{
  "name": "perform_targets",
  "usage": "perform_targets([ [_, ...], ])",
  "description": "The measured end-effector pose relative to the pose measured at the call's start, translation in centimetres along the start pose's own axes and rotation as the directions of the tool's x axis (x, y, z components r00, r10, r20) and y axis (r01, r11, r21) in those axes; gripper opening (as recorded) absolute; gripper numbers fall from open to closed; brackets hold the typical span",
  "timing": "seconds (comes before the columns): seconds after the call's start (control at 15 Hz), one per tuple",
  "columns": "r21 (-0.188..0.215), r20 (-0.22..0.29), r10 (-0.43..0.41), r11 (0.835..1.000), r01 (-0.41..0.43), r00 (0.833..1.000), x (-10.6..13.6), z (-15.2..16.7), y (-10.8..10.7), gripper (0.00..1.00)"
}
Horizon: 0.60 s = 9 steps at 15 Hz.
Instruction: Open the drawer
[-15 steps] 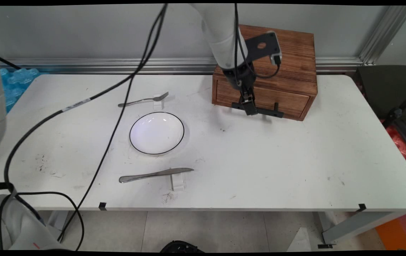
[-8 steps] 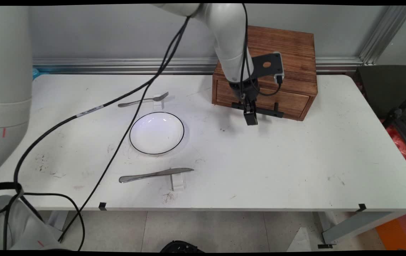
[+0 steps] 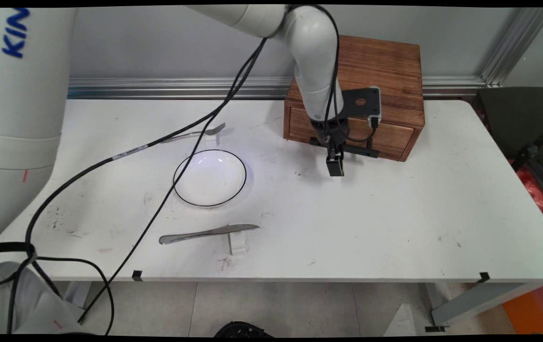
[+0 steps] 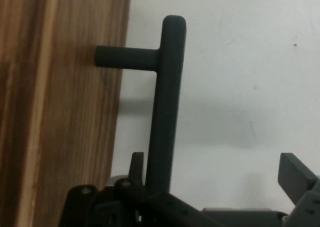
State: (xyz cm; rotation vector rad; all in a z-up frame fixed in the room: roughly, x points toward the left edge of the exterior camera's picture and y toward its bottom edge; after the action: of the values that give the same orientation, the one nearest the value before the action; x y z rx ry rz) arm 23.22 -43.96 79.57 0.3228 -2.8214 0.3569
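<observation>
The white table (image 3: 395,213) is spread across the main view, and at its far edge, against the wall, a wooden chest (image 3: 385,66) is stood with its single drawer (image 3: 300,124) faced toward the near side; the drawer is seen flush with the chest's front, so it is judged shut. To the left, well apart from the chest, a white plate (image 3: 174,180) with a dark rim is laid flat. A knife (image 3: 204,232) is set on its near side and a fork (image 3: 218,128) on its far side, each propped at the working end on a small white rest (image 3: 238,244), probably so that the handles can be got under. A black handle (image 3: 364,151), a long bar carried on short posts, is held off the drawer front, and room for fingers behind it is thereby left. Just in front of that bar the gripper (image 3: 335,167) is hung, pointed down at the table, the white arm being bent over the chest's left corner. In the hand view the bar (image 4: 165,112) is shown running up between the fingers (image 4: 295,174), much closer to one than to the other. The fingers are spread wide and nothing is grasped; whether the bar is touched by the nearer finger cannot be told.
</observation>
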Motion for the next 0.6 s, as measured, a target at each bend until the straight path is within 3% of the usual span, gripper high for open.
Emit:
perform_targets([
  [0.6, -0.022, 0.017, 0.065, 0.998, -0.065, 0.998, -0.23, 1.04, 0.42, 1.0],
])
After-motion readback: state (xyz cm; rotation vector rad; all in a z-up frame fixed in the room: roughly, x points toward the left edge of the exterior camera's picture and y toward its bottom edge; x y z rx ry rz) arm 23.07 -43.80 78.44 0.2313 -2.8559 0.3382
